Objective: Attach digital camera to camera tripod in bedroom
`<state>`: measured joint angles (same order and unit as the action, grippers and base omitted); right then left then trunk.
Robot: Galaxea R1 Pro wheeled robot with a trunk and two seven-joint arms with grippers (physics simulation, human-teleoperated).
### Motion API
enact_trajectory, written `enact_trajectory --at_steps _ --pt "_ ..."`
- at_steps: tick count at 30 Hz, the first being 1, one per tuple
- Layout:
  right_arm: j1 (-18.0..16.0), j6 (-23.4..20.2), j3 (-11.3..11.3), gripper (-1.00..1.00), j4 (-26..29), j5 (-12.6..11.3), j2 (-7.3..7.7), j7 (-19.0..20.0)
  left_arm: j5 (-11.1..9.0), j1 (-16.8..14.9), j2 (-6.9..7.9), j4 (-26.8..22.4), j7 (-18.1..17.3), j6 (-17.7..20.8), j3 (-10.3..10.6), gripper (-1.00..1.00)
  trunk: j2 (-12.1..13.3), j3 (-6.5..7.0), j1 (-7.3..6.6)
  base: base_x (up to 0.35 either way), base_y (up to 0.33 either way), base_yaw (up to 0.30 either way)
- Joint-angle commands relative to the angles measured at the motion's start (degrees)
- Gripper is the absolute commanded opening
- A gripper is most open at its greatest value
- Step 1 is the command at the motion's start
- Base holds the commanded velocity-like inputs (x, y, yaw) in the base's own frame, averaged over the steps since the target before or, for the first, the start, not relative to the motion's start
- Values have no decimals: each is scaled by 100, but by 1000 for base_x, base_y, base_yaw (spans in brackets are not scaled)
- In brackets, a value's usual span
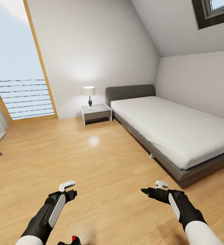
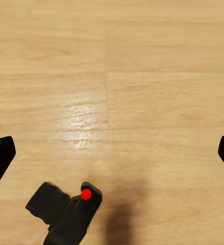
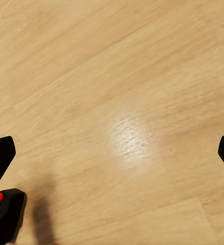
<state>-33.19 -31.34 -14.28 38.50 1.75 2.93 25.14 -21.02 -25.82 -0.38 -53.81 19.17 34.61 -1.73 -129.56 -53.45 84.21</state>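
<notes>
On the floor [image 1: 101, 163] nearest the robot, between its arms, lies the camera [image 2: 66, 214]. Above it, the left gripper [image 2: 112, 153] and right gripper [image 3: 112, 153] both hang spread wide, holding nothing. Farther right stands the bed [image 1: 169, 129]; beyond, a nightstand [image 1: 96, 114] with a lamp [image 1: 89, 97].

bare wood floor [image 1: 101, 160] lies open ahead; bed [image 1: 173, 132] blocks right, nightstand [image 1: 96, 113] stands by far wall.
</notes>
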Motion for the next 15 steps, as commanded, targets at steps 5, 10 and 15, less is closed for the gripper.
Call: enact_trajectory --at_steps 5,10,15 --pt "-4 -31 -22 100 4 20 -3 33 -75 -2 -3 -7 43 24 -13 100 -205 -96 109 0 0 0" --pt "-4 -34 -22 100 0 92 -4 29 -81 -2 -5 -7 43 15 -13 100 -405 -186 219 0 0 0" --pt "-4 -31 -22 100 0 128 -10 30 -85 -2 -6 -7 43 12 -12 100 -606 -275 329 0 0 0"
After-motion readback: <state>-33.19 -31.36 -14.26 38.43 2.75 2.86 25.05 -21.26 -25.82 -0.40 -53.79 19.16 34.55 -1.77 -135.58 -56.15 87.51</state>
